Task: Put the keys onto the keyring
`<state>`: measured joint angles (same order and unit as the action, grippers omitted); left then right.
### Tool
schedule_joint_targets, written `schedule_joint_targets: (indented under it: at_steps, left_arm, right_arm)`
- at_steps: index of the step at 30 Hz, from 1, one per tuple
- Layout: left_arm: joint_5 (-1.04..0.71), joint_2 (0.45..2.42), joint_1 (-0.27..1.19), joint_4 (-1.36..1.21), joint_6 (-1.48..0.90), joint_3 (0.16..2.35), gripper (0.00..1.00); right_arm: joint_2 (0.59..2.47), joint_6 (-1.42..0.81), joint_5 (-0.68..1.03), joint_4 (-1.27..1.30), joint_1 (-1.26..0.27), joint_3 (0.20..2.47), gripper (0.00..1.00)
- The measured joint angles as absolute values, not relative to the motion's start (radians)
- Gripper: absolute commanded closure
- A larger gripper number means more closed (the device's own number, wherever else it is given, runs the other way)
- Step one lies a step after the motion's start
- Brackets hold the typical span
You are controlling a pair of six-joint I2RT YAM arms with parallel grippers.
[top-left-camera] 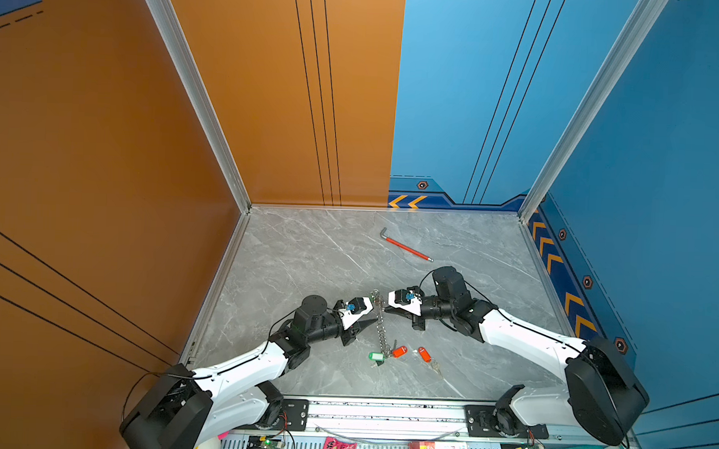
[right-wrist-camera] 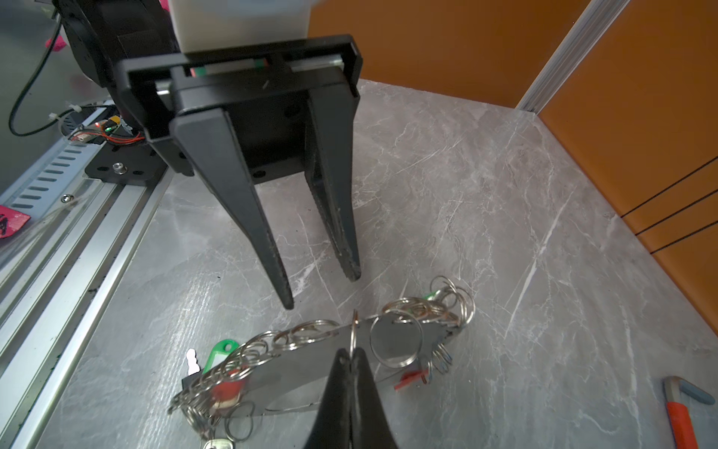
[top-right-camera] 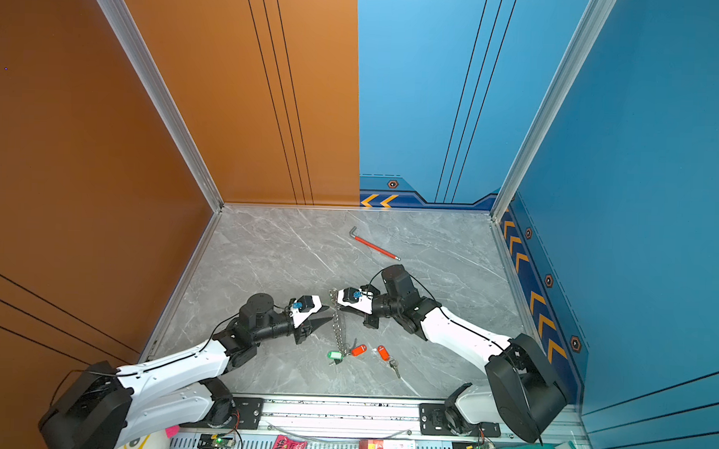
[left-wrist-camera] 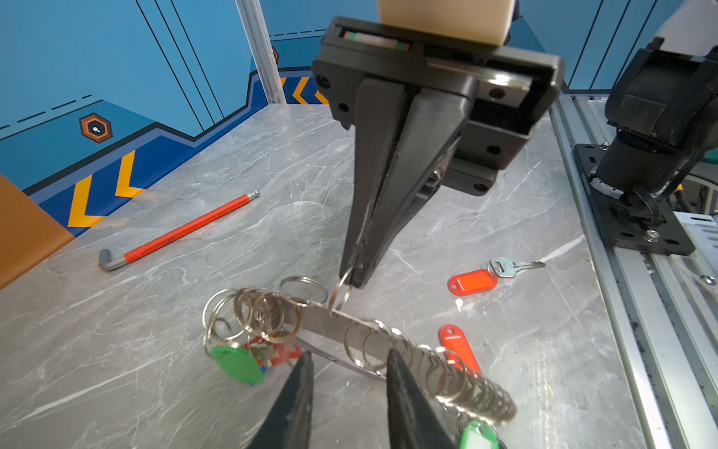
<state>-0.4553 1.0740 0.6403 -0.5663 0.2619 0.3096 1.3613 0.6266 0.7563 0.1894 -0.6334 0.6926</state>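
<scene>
The keyring [left-wrist-camera: 330,322], a flat grey hoop edged with linked silver rings, hangs tilted above the table between both grippers, also in a top view [top-left-camera: 381,329]. My right gripper [right-wrist-camera: 351,355] is shut on one small ring at its upper end. My left gripper [left-wrist-camera: 349,354] is open, its fingertips just short of the hoop's band and holding nothing. Green-tagged keys [left-wrist-camera: 237,363] dangle from the rings. An orange-tagged key [left-wrist-camera: 472,282] lies loose on the table. A second orange tag [top-left-camera: 399,352] sits by the chain's lower end; I cannot tell if it is attached.
A red-sleeved hex wrench [top-left-camera: 406,245] lies toward the back of the marble table [top-left-camera: 307,265]. Orange and blue walls enclose three sides. An aluminium rail [top-left-camera: 384,411] with the arm bases runs along the front edge.
</scene>
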Motion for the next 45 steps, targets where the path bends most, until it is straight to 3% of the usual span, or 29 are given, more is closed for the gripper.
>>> schedule_joint_targets:
  at_steps: [14,29,45]
  left_arm:
    - [-0.505,1.1,0.615,-0.617,0.22,0.309,0.84]
    - [-0.545,1.122,0.614,-0.625,0.216,0.309,0.87]
    - [-0.558,1.122,0.614,-0.624,0.213,0.309,1.0]
  right_arm:
    - [1.391,0.593,0.839,0.392,-0.627,0.616,1.0]
    - [1.418,0.574,0.894,0.458,-0.627,0.611,1.0]
    - [1.43,0.571,0.901,0.47,-0.628,0.61,1.0]
